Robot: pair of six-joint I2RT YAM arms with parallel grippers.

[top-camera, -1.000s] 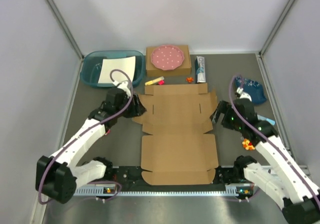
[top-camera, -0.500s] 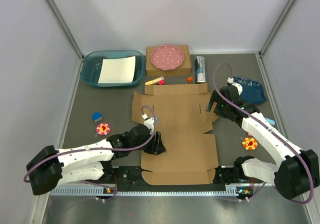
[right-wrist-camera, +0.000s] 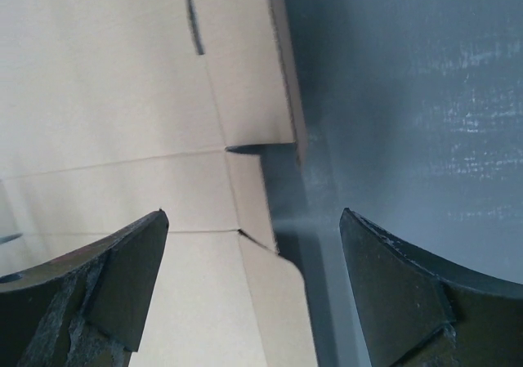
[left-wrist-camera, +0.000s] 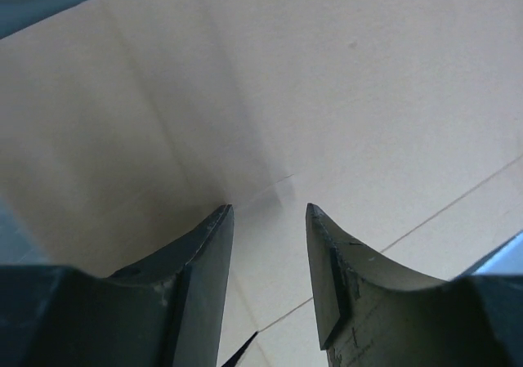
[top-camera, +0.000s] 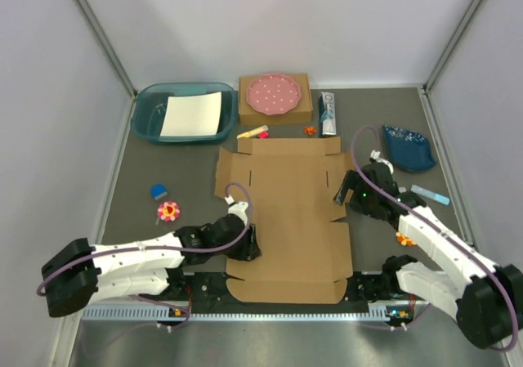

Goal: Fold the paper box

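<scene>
The paper box (top-camera: 286, 212) lies flat and unfolded in the middle of the table, a brown corrugated sheet with flaps and tabs. My left gripper (top-camera: 252, 244) sits low at the left edge of its near panel. In the left wrist view the cardboard (left-wrist-camera: 327, 73) fills the frame, and the left gripper (left-wrist-camera: 268, 208) is partly open with a clear gap and nothing clamped. My right gripper (top-camera: 339, 194) hovers at the sheet's right edge. In the right wrist view the right gripper (right-wrist-camera: 253, 213) is wide open, straddling the notched edge of the cardboard (right-wrist-camera: 106, 81).
At the back stand a teal basin (top-camera: 147, 114) holding a white sheet and a smaller brown box (top-camera: 274, 96) with a pink dotted plate. A tube (top-camera: 328, 114), a blue pouch (top-camera: 409, 146), a marker (top-camera: 252, 132) and flower toys (top-camera: 168, 212) (top-camera: 403, 238) lie around the sheet.
My left arm swung from the sheet's far left corner down to its near left edge, and its jaws narrowed. My right gripper moved back, then forward again along the right edge.
</scene>
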